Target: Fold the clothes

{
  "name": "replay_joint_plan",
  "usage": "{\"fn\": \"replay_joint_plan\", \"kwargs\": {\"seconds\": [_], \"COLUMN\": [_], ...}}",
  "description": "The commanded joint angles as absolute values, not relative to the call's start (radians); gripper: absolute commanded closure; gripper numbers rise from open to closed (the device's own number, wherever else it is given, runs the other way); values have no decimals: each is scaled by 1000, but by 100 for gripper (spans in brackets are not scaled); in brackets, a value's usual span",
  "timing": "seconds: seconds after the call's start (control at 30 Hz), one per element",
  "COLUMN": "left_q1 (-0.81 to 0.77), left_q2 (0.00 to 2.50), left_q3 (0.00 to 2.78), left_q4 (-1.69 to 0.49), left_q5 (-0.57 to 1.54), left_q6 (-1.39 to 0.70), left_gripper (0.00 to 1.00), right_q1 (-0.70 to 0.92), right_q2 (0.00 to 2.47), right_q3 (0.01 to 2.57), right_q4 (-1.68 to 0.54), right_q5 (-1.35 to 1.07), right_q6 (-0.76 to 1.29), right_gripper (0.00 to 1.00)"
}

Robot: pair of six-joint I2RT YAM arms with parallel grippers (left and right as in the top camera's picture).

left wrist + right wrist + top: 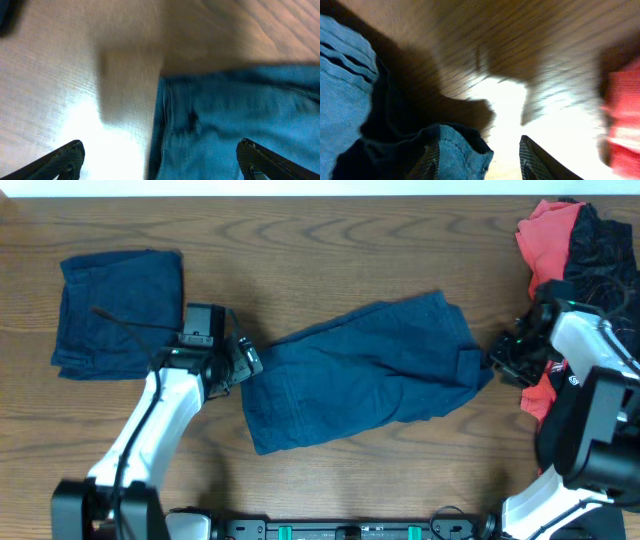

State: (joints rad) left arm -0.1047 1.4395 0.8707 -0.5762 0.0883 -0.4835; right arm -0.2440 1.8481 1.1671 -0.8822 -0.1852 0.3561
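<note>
Table (330,240): brown wood grain, carrying every item listed below.

Spread shorts (370,370): dark navy and denim-like. They lie opened out across the middle of the table, slanting from lower left to upper right. They are unfolded and creased, with a seamed corner turned up at the right end.

Folded shorts (120,310): a second navy piece, squared into a rough rectangle at the left end of the table. It lies apart from the spread shorts and close to the left arm.

Red top (548,240): crumpled in a heap at the right end of the table. More red shows lower down, beside the right arm.

Black garment (600,235): bunched against the red top in the same heap. Any print is too small to make out.

Left gripper (243,358): sits at the left edge of the spread shorts. In the wrist view its fingers (65,160) stand wide apart, one over bare wood and the other over blue cloth. The edge of the shorts runs between them, and nothing is clamped.

Right gripper (503,360): sits at the right end of the spread shorts, between them and the heap. The wrist view is blurred. Its fingers (535,157) are partly apart, and a hemmed corner of the shorts lies against one of them. Bare table shows between the cloth and the other finger — the jaws are not closed on the fabric.
</note>
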Motion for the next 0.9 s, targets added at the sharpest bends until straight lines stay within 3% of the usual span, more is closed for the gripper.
{"fn": "replay_joint_plan", "kwargs": {"seconds": [0.0, 0.2, 0.33, 0.57, 0.87], "left_q1": [-100, -100, -100, -101, -101], "left_q2": [1391, 1423, 1465, 1521, 1530], "left_q3": [898, 862, 819, 718, 640], "left_q4": [-630, -656, -623, -464, -408], "left_q5": [162, 321, 350, 503, 516], "left_q6": [-454, -453, -449, -437, -442], "left_gripper": [2, 2, 2, 2, 2], "right_q1": [-271, -255, -200, -56, 111], "right_q2": [1734, 1527, 1417, 1393, 1403], "right_q3": [1167, 1167, 1167, 1166, 1166], "right_q4": [-883, -873, -868, -882, -867], "right_q5": [-180, -193, -282, -297, -295], "right_q6": [342, 299, 157, 133, 133], "right_gripper": [48, 44, 37, 51, 52]}}
